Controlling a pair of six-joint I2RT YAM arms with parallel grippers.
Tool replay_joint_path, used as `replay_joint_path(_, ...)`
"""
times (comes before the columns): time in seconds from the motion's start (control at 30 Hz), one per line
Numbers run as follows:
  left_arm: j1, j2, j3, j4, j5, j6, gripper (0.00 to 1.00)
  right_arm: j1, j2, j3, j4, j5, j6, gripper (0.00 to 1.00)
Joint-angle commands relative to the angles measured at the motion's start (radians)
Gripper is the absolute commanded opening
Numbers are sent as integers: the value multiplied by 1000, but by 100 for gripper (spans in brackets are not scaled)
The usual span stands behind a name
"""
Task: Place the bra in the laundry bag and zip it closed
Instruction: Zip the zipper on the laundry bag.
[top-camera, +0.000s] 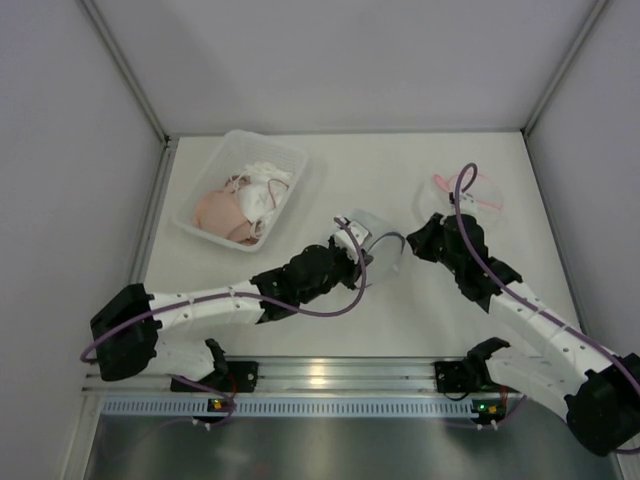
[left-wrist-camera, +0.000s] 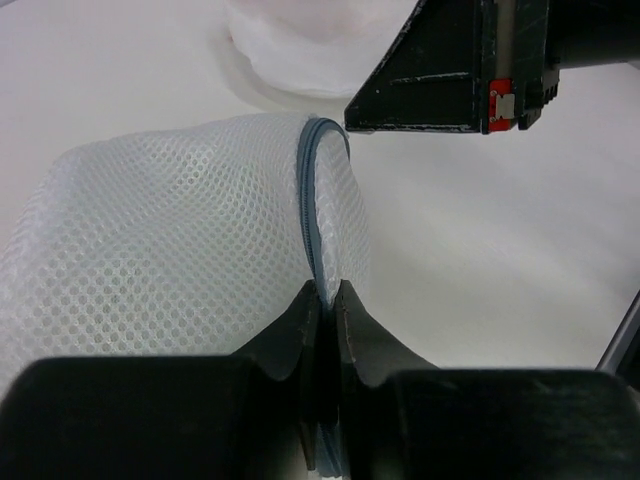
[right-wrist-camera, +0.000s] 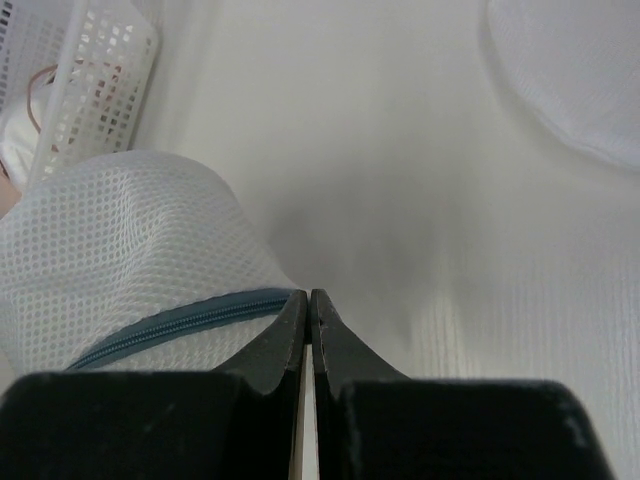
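Well, the left gripper (left-wrist-camera: 325, 295) is pinched tight on the bag (left-wrist-camera: 180, 240) along its blue zipper (left-wrist-camera: 303, 185), mid-table. Opposite, the right gripper (right-wrist-camera: 308, 296) is fully closed, the zipper's end touching its tips; whether it's caught there, I cannot tell. The bra (top-camera: 225, 212) lies in the basket (top-camera: 285, 148) at the back left, well apart from the bag.

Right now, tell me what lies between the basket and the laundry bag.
Bare table only, between basket and laundry bag; the top view shows it.
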Motion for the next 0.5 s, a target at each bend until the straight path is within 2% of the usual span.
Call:
replay_joint_path(0.0,2,25,23,82,42,16,16,-17,-19,-7,24,50,-31,0)
replay_joint_path(0.13,2,87,70,-12,128,71,40,-16,-30,-30,68,50,-83,0)
replay_joint_path(0.3,2,145,98,-38,150,75,54,-11,-50,-74,134,35,-102,0)
replay_joint_path(0.4,2,163,146,-62,111,74,63,6,-73,-79,134,38,-103,0)
replay_joint_path(0.43,2,174,190,-76,110,75,78,10,-80,-80,133,46,-103,0)
replay_joint_path(0.47,2,182,217,-99,78,72,79,13,-86,-80,128,49,-97,0)
